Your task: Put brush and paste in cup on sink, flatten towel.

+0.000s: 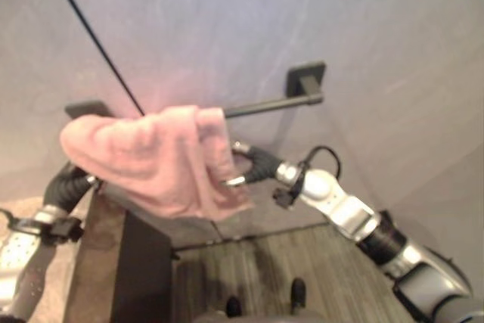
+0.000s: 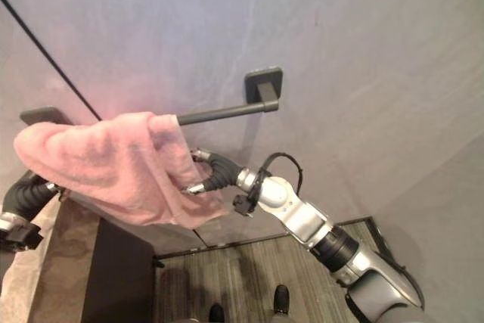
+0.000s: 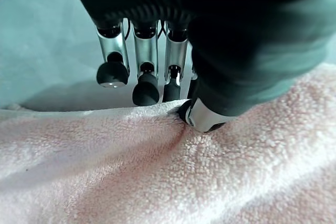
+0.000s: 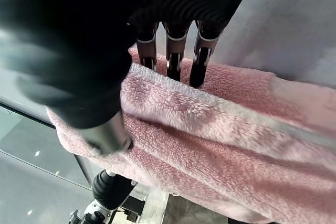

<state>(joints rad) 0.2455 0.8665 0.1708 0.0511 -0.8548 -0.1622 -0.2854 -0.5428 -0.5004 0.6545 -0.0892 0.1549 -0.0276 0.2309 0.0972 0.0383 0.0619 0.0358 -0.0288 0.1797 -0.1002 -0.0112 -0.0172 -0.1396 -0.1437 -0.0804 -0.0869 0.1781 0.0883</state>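
Right eye view: a soft, bunched pink terry towel (image 2: 113,164) drapes a dark wall-mounted rail (image 2: 227,113). The right hand (image 4: 113,129) closes on its edge; the left hand (image 3: 202,116) pinches a fold. Limp and light, it is best pulled by its edges.

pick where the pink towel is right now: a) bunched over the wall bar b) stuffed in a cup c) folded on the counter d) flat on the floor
a: the pink towel hangs bunched over the dark wall bar, with the right robot hand closing on its edge and the left robot hand at its other end.
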